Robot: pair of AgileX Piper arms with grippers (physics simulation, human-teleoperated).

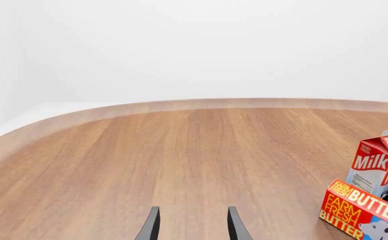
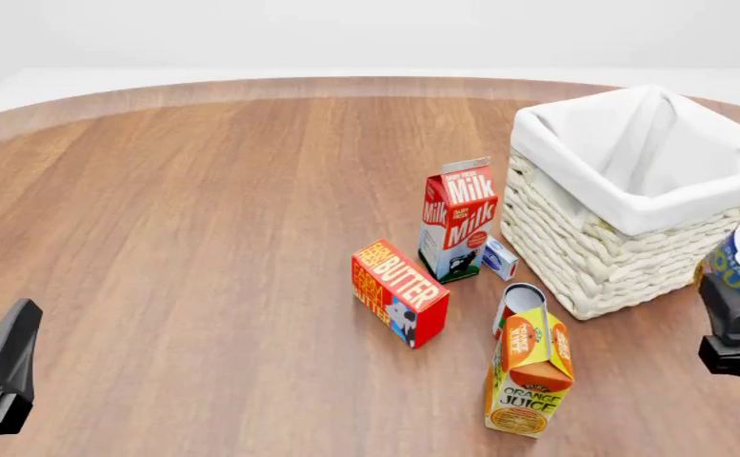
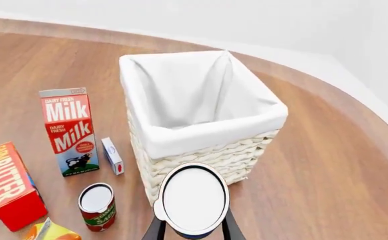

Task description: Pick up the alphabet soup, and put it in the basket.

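Carrying stage: the can is lifted off the worktop and held short of the basket, judged to be midway between pick-up and release.
Right pincer point(image 3: 192, 231): clamped on the alphabet soup point(image 3: 194, 199), one finger at each side of the can wall, so the plain lid faces the wrist camera and the load cannot roll.
Alphabet soup, position: in the air at the right edge of the front view, just beside the basket's near right corner and not yet over its opening; the blue and yellow label shows there.
Left pincer point(image 1: 192, 225): fingers parted with nothing between them, hovering over bare worktop point(image 2: 191, 209) well apart from the groceries, judged parked to keep out of the way.
Near clutter: orange juice carton point(image 2: 529, 373) and red-labelled can point(image 2: 518, 305), both upright, touching or nearly so.
Middle ground: butter box point(image 2: 399, 290), milk carton point(image 2: 457, 221) and a small white-and-blue box point(image 2: 499, 257), grouped left of the basket.
Basket point(image 2: 573, 243): upright and unfilled, liner folded over the rim; its open top favours a drop from above.
Next move, judged: raise and shift the can leftward over the rim, clearing the liner.
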